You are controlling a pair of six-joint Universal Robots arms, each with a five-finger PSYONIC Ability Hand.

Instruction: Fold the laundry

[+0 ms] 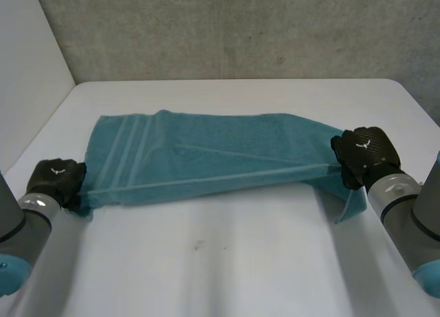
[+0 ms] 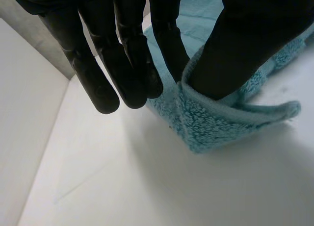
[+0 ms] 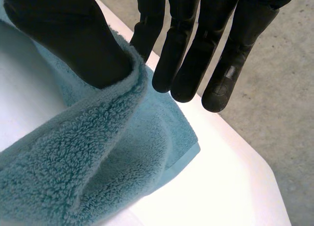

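Table (image 1: 227, 262): white, is carrying the laundry; a grey wall (image 1: 240, 28) is standing behind its far edge.
Towel (image 1: 206, 159): teal terry cloth, is lying spread across the middle of the table, its long side running from one arm to the other. Its near edge is stretching in a straight line between the two hands. A loose flap is hanging down just beside the right one.
Stripes (image 1: 127, 155): a band of paler lines is crossing the towel near its left end.
Left arm (image 1: 24, 227): is reaching in low along the table's left side.
Right arm (image 1: 405, 217): is reaching in along the right side.
Left robot hand (image 1: 56, 177): is gripping the towel's near left corner, pinching the cloth between thumb (image 2: 245, 44) and one finger. The other fingers (image 2: 127, 54) are pointing straight and touching nothing.
Right robot hand (image 1: 364, 152): is gripping the towel's near right corner the same way, the thumb (image 3: 73, 35) pressing into a fold of cloth against one finger. The remaining fingers (image 3: 196, 54) are hanging straight above the table's edge.
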